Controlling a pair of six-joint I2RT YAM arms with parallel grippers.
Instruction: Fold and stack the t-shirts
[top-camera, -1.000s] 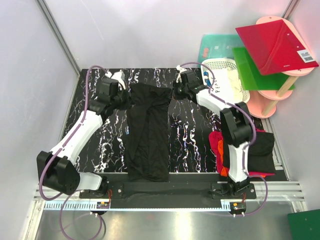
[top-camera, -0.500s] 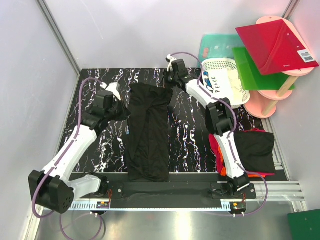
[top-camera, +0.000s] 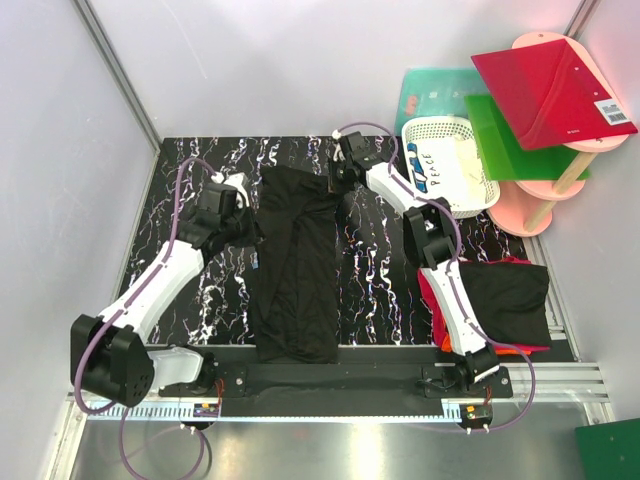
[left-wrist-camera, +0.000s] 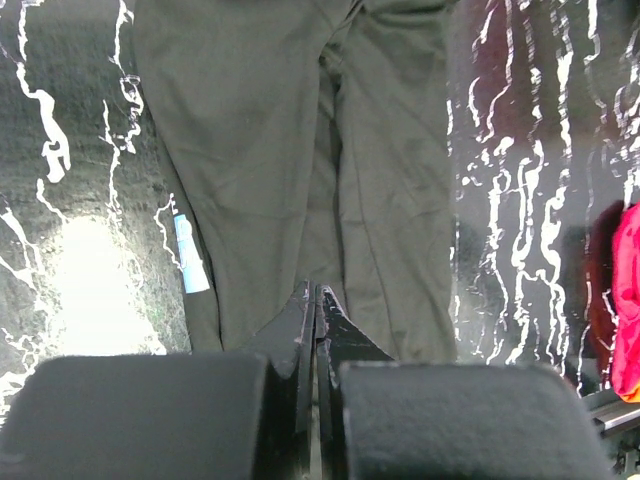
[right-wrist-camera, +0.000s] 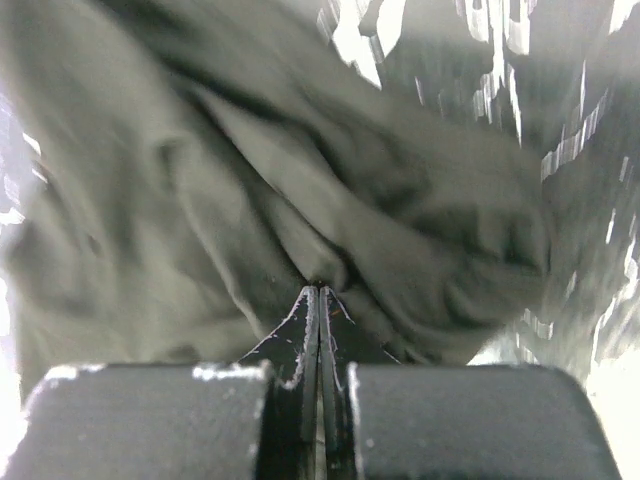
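A long black t-shirt (top-camera: 295, 270), folded lengthwise, lies flat down the middle of the marbled table (top-camera: 380, 260). My left gripper (top-camera: 243, 222) sits beside its far left edge. In the left wrist view that gripper (left-wrist-camera: 318, 287) is shut, with no cloth showing between its tips and the t-shirt (left-wrist-camera: 270, 150) spread beyond them. My right gripper (top-camera: 338, 178) is at the shirt's far right corner. In the right wrist view it (right-wrist-camera: 318, 288) is shut, and bunched cloth (right-wrist-camera: 200, 200) gathers at its tips. More t-shirts sit piled at the near right: black (top-camera: 510, 300), red (top-camera: 432, 285), orange (top-camera: 448, 343).
A white lattice basket (top-camera: 450, 160) stands at the far right, just behind the right arm. Beyond it a pink stand (top-camera: 530, 205) carries a red board (top-camera: 550, 85) and a green board (top-camera: 515, 135). A teal board (top-camera: 435, 90) leans behind the basket.
My right arm stretched out and its gripper shifted slightly left along the shirt's far right corner. My left gripper drew a little nearer along the shirt's edge and closed fully.
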